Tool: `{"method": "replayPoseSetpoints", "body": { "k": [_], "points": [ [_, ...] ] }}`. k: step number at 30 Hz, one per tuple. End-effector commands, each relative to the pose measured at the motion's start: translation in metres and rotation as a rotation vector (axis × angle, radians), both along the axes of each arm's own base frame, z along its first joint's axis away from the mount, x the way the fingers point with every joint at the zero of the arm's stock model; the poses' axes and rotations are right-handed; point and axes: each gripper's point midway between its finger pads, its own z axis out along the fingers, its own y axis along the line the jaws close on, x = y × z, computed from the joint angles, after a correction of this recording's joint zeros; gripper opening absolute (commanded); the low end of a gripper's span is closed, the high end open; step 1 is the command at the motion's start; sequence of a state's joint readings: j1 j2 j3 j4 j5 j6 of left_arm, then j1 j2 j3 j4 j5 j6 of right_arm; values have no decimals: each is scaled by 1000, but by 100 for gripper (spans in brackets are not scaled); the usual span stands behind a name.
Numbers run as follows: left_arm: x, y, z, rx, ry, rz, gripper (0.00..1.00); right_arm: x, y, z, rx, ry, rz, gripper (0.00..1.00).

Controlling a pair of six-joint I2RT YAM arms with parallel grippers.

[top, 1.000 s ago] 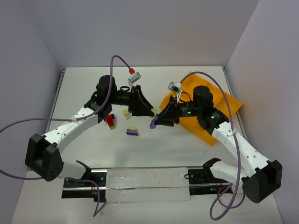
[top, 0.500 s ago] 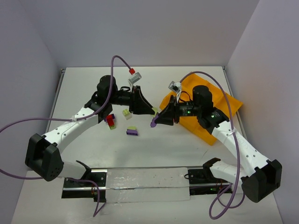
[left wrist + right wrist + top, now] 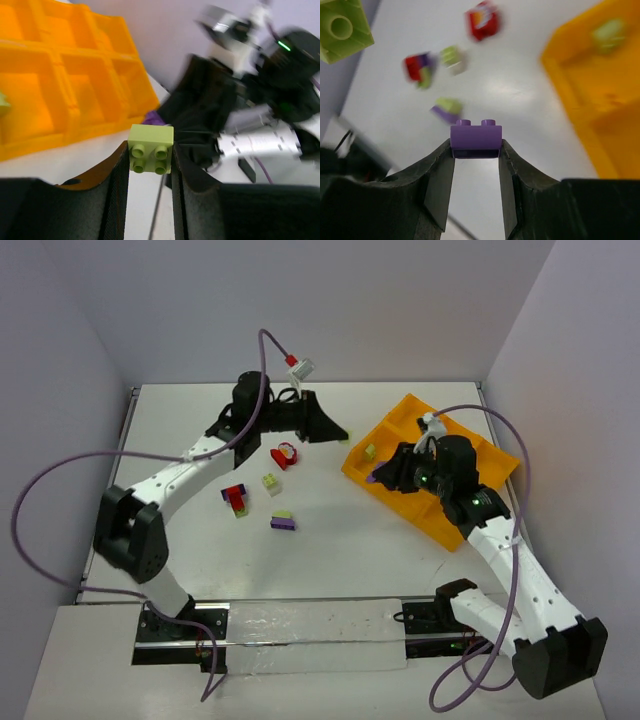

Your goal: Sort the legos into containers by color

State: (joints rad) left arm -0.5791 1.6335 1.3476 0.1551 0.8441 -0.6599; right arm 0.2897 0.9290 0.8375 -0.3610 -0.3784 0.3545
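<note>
1. The left arm (image 3: 175, 472) rises from its base to an elbow close by the left edge of the table (image 3: 330, 560). From there it stretches far and rightward, with a cable looping above the wrist.
2. Four lots of loose bricks lie on the table left of the left tool and nearer the bases. A red brick (image 3: 284, 456) is closest, then a pale brick (image 3: 270, 481), a red-and-purple clump (image 3: 236, 498) and a purple-and-green pair (image 3: 283, 522). Open table runs from them toward the near edge.
3. The left tool (image 3: 338, 433) points right, clenched on a pale green brick (image 3: 151, 149) whose studs face its camera. Its tips are near the tray's left corner but apart from it.
4. The tray (image 3: 440, 530) lies skewed, its right corner reaching the table's right edge. One small green brick (image 3: 369, 451) lies in the compartment just right of the left tool.
5. The right tool (image 3: 476, 152) points left, grasping a purple brick (image 3: 476, 135) by its sides high above the table.
6. The right arm (image 3: 500, 550) folds at an elbow by the right wall, and its forearm slants up over the tray.
</note>
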Motion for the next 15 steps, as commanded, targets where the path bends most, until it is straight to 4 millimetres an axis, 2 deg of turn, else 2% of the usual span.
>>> {"method": "replayPoseSetpoints", "body": {
  "k": [1,3,7,9,11,15],
  "points": [
    [56,-28,-27,50,128,143,0,19,-88,17,-94,-92,-538,0],
    [73,-44,-47,99,173,174,0,13,-108,19,-100,-105,-642,0],
    [105,-69,-81,179,246,271,0,-3,-128,28,-60,-164,-746,0],
    [121,-86,-101,185,305,280,0,-7,-130,27,-60,-171,-748,0],
    [127,-96,-107,164,327,270,0,-9,-131,25,-69,-166,-749,0],
    [144,-116,-133,163,384,303,0,-11,-130,28,-67,-168,-740,0]
  ]
}}
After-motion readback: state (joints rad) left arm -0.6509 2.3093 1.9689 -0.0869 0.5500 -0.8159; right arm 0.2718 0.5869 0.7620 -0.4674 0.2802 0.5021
